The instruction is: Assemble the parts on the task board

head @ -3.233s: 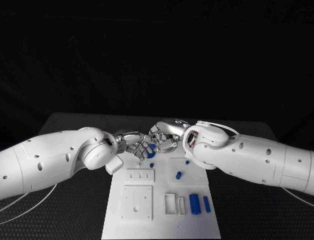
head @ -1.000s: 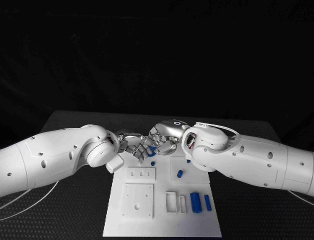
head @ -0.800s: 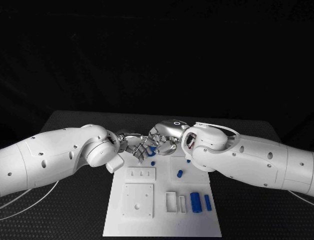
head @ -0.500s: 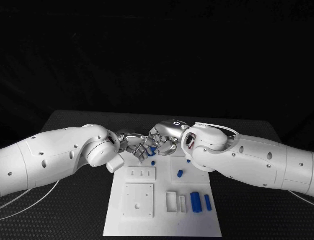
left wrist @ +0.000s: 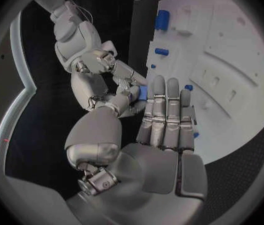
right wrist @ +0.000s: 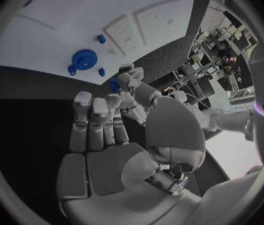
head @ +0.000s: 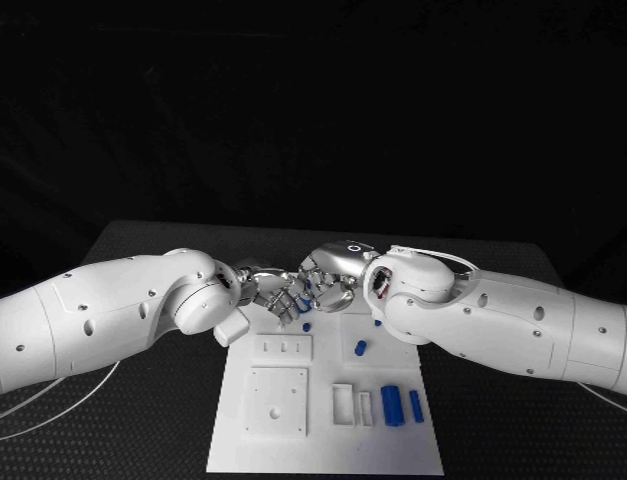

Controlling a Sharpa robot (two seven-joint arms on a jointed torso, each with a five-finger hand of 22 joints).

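The black table (head: 155, 250) lies under me, and the white task board (head: 328, 440) is on its middle, running from near my body toward the far side. My two arms come together above the far end of the board. My left hand (head: 267, 289) and my right hand (head: 331, 275) meet there, fingertips to fingertips. Between them is one small blue part (left wrist: 143, 93); in the left wrist view it sits at the tips of my left fingers (left wrist: 167, 97), and the thumb and a finger of my right hand touch it from the other side. In the right wrist view the same part (right wrist: 114, 85) is pinched at my right fingertips, while the other right fingers are straight and close together. I cannot tell if my left hand really grips the part or only touches it. On the board lie more blue pieces: a round blue wheel (right wrist: 84, 59), two long blue bars (head: 400, 406) near the close end, and a short blue peg (head: 359, 348) in the middle.
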